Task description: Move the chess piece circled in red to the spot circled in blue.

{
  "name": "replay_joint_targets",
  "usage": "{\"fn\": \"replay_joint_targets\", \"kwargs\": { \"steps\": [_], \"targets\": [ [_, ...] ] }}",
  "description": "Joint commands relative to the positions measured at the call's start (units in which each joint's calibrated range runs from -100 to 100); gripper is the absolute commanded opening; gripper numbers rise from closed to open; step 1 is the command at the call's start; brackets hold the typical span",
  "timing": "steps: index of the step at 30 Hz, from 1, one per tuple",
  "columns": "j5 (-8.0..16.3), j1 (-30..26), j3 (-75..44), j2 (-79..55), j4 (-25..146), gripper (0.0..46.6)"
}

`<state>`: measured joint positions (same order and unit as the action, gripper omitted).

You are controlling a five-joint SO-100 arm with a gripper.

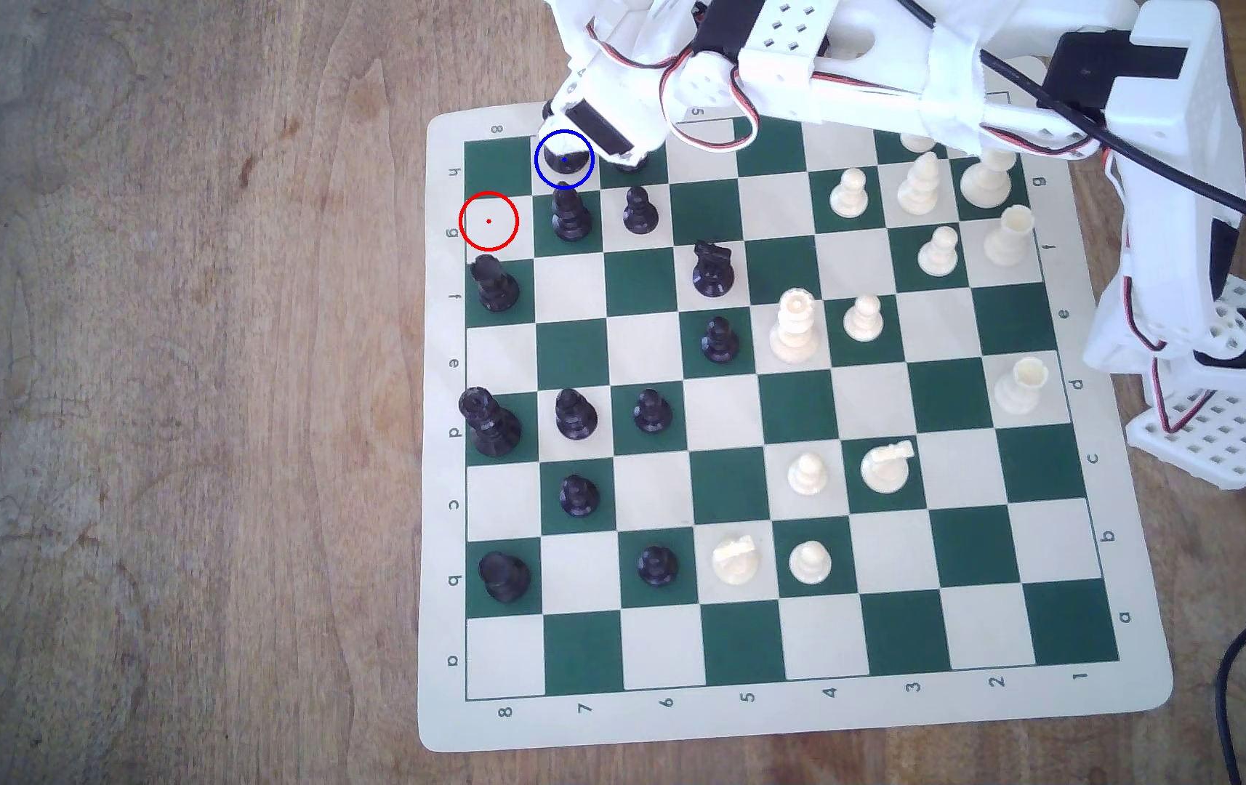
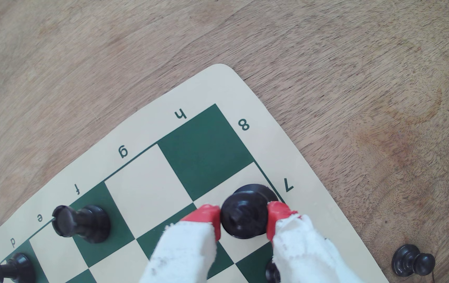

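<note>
Pincer [image 2: 243,221] tips, red and wrapped in white cloth higher up, sit on either side of the black chess piece [image 2: 245,215] in the wrist view, both fingers [image 2: 207,217] pressed against its body, so it is clenched on that piece. The piece stands on the cream corner-row square next to the numeral 7, its wide round base touching the board's border line. In the exterior view the same piece [image 1: 563,160] shows as a dark base inside the blue ring that marks the spot [image 1: 565,180], just under the white arm. The red ring [image 1: 488,221] lies on a bare cream square diagonally beside it, at the exterior view's left edge of the chessboard [image 1: 794,702]. A black bishop [image 1: 569,215] stands on the green square just below the blue ring. Off the mat, on the wooden table [image 2: 354,81], a black pawn [image 2: 412,260] appears in the wrist view.
</note>
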<state>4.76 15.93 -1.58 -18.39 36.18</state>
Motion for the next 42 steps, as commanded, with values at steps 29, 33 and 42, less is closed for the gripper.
{"fn": "replay_joint_targets", "kwargs": {
  "steps": [29, 33, 42],
  "targets": [
    [1.03, 1.47, -5.67, 4.13, 1.33, 20.6],
    [1.07, 1.08, -6.76, 7.27, 4.94, 22.2],
    [-1.07, -1.26, 7.93, 27.64, 10.75, 24.3]
  ]
}}
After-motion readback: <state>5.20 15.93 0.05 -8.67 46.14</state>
